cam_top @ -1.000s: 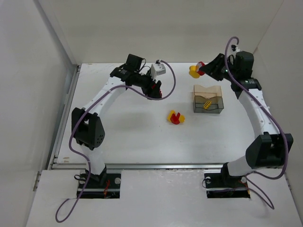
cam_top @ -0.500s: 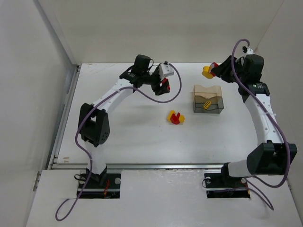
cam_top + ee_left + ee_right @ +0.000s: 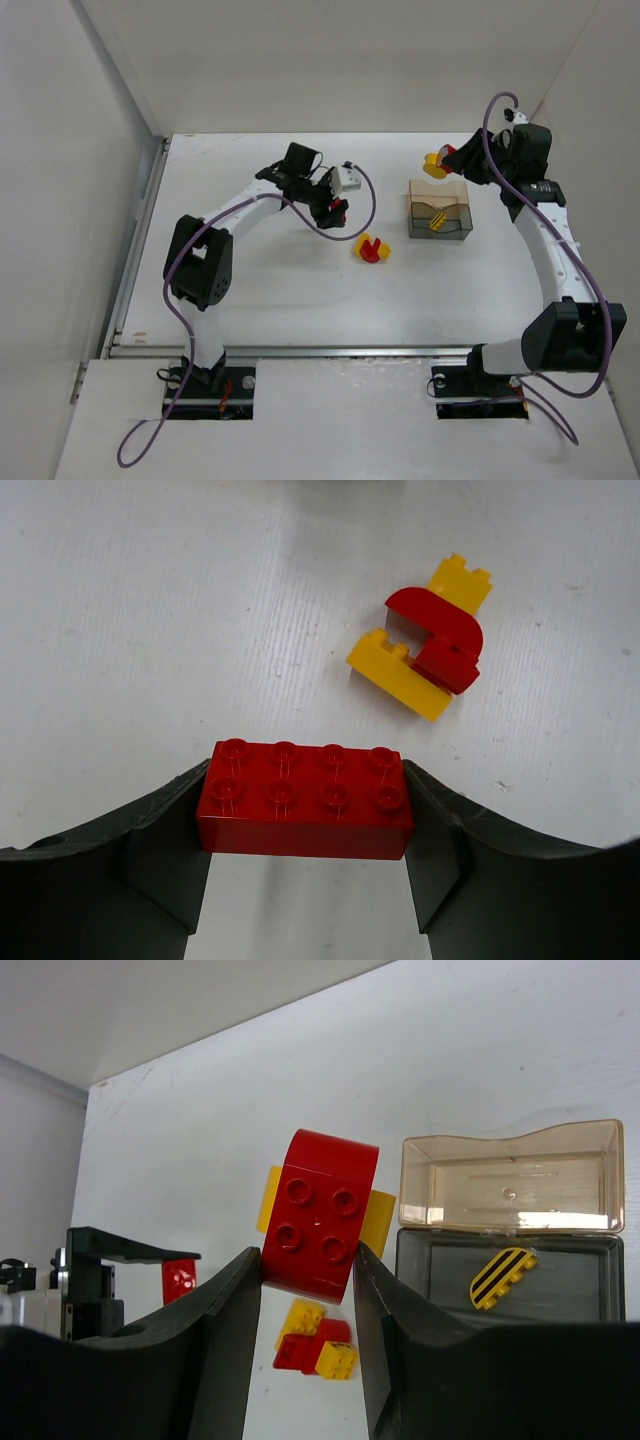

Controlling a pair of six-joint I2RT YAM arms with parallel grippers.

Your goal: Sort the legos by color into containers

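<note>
My left gripper (image 3: 338, 208) is shut on a red eight-stud brick (image 3: 305, 799) and holds it above the table, up and left of a loose red-and-yellow clump (image 3: 371, 248), which also shows in the left wrist view (image 3: 430, 650). My right gripper (image 3: 440, 163) is shut on a red-and-yellow clump (image 3: 320, 1213), held just behind and left of the two tubs. The beige tub (image 3: 438, 191) looks empty. The greyish tub (image 3: 440, 222) holds a yellow piece with black stripes (image 3: 502, 1277).
The tubs stand side by side at the right middle of the white table (image 3: 270, 290). White walls close in the back and both sides. A metal rail (image 3: 300, 350) runs along the near table edge.
My left gripper has moved down with the red brick, toward the loose clump. My right gripper has shifted with its clump and now sits close behind the beige tub.
</note>
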